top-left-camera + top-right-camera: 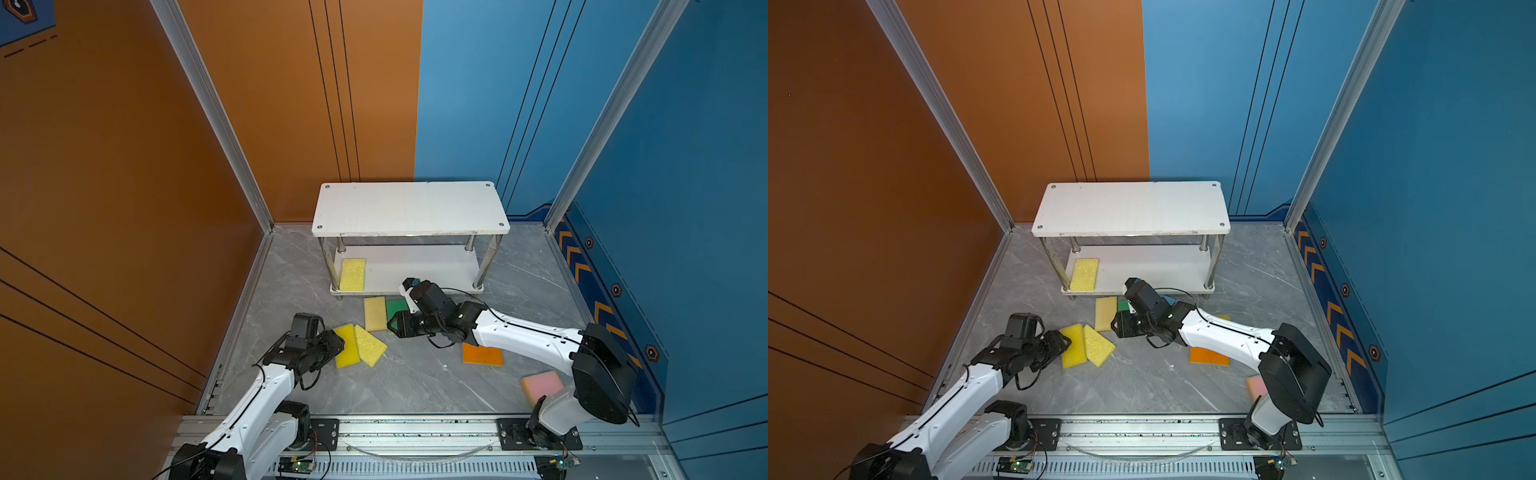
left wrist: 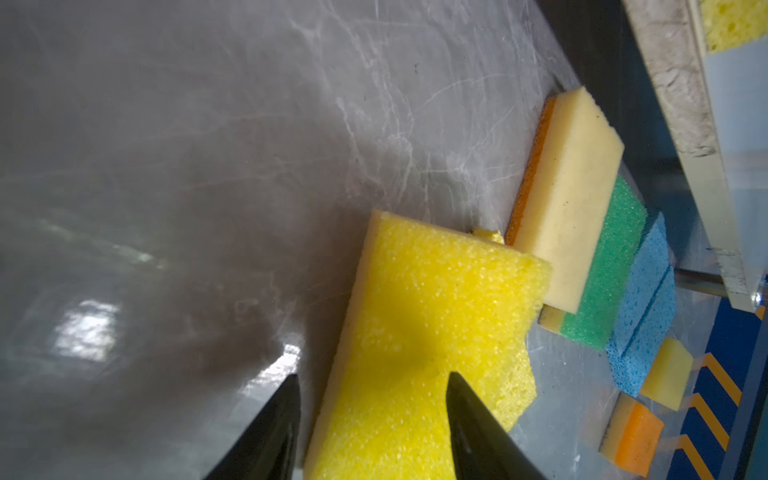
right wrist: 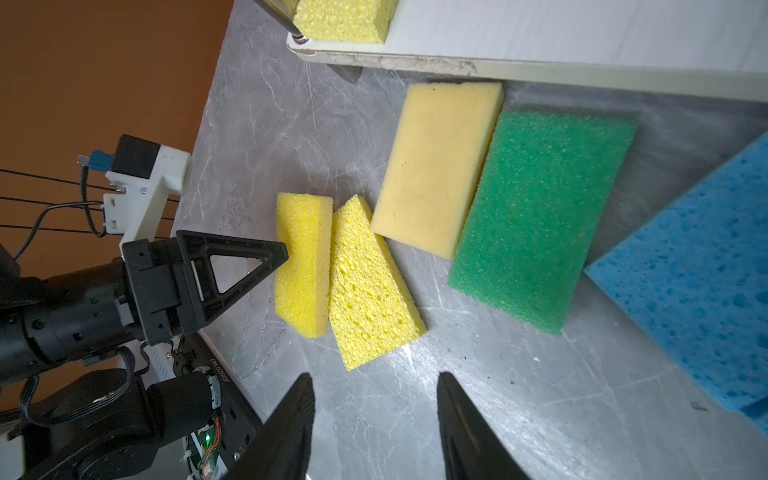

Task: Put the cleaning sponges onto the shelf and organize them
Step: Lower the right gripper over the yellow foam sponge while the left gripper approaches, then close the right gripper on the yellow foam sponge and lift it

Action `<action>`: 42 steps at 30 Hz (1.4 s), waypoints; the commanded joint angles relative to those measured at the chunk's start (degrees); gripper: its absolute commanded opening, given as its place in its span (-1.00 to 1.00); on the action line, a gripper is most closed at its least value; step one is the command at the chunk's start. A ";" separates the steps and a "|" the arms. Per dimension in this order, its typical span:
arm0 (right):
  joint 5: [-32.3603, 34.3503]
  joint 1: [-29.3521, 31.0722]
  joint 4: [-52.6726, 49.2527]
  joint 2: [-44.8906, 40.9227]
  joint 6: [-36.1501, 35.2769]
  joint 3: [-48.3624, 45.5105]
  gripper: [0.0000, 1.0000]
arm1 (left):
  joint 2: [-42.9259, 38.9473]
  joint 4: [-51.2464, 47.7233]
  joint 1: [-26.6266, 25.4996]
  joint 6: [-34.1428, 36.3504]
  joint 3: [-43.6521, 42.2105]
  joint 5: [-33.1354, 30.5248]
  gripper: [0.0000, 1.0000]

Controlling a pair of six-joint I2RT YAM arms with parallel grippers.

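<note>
Barely begun — one yellow sponge (image 1: pixel 353 274) on the shelf (image 1: pixel 411 208), rest on the bench (image 1: pixel 415 386). Left gripper (image 2: pixel 372 376) straddles a bright yellow sponge (image 2: pixel 436 299), hold unclear; right gripper (image 3: pixel 375 374) parted, empty.

Only a sliver of a light blue sponge (image 1: pixel 1169 300) can be seen in a top view, the rest being covered by the right arm (image 1: pixel 523 334). The green sponge (image 1: pixel 395 308), the orange sponge (image 1: pixel 486 356) and the pink sponge (image 1: pixel 540 384) are each partly hidden by that arm too. In the right wrist view the blue one is cut off at the edge, and so is the yellow sponge (image 3: pixel 340 20) on the shelf (image 3: pixel 582 25).
</note>
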 commanded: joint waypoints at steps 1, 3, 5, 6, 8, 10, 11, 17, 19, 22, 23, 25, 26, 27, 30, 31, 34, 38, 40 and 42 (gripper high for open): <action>0.10 -0.51 0.38 -2.11 -0.46 -0.93 0.00 | 0.97 3.99 0.60 -0.07 -1.61 2.70 0.04; 0.04 -0.62 0.50 -2.22 -0.25 -1.12 0.00 | 1.51 4.57 0.94 0.03 -1.89 3.19 -0.02; -0.01 -0.70 0.64 -2.33 -0.09 -1.25 0.00 | 1.89 5.15 1.33 0.10 -2.27 3.62 -0.06; 0.04 -0.75 0.69 -2.39 0.01 -1.18 0.00 | 2.15 5.37 1.47 0.10 -2.46 3.78 -0.09; 0.04 -0.69 0.71 -2.39 0.11 -1.25 0.00 | 2.41 5.85 1.74 0.10 -2.78 4.15 -0.21; 0.12 -0.69 0.79 -2.39 0.28 -1.17 0.00 | 2.48 6.05 1.97 0.17 -2.93 4.45 -0.39; 0.12 -0.68 0.81 -2.39 0.37 -1.25 0.00 | 2.57 6.07 2.00 0.26 -2.98 4.46 -0.46; 0.12 -0.59 1.16 -2.35 0.64 -1.25 0.00 | 2.66 5.97 2.29 0.53 -2.90 5.28 -0.82; 0.12 -0.59 1.16 -2.55 0.72 -1.16 0.00 | 2.51 5.88 2.27 0.54 -2.81 5.88 -0.91; 0.04 -0.76 1.07 -3.29 0.65 -1.30 0.01 | 1.49 4.97 2.26 0.38 -2.24 6.78 -0.97; -0.09 -0.82 1.00 -3.65 0.64 -1.38 0.01 | 0.81 4.50 2.20 0.29 -2.07 7.08 -0.99; -0.56 -1.09 0.66 -4.38 0.40 -1.51 0.01 | -0.43 3.57 2.05 0.12 -1.60 7.56 -1.00; -0.99 -1.27 0.50 -4.78 0.38 -1.67 0.01 | -1.14 3.05 1.97 0.01 -1.50 7.90 -1.00; -1.56 -1.51 0.37 -5.08 0.36 -1.73 0.01 | -1.70 2.55 1.86 -0.10 -1.33 8.19 -1.00; -3.57 -2.38 0.11 -6.05 0.34 -2.28 0.01 | -3.29 2.04 1.46 -0.82 -0.93 9.80 -1.00; -4.02 -2.59 0.06 -6.32 0.22 -2.41 0.01 | -3.53 2.02 1.32 -1.08 -0.84 10.49 -1.00; -5.70 -3.14 -0.65 -7.41 0.13 -2.48 0.02 | -4.11 1.99 0.58 -1.74 0.12 11.92 -1.00; -7.96 -4.24 -1.45 -8.84 -0.07 -2.30 0.02 | -4.00 2.20 -1.01 -2.07 2.67 13.50 -1.00; -9.47 -5.04 -1.78 -9.56 0.28 -2.25 0.05 | -3.74 2.12 -1.97 -1.97 4.01 14.11 -1.00; -10.95 -5.92 -2.61 -10.24 0.35 -2.04 0.10 | -3.50 2.40 -2.78 -1.88 5.17 15.01 -1.00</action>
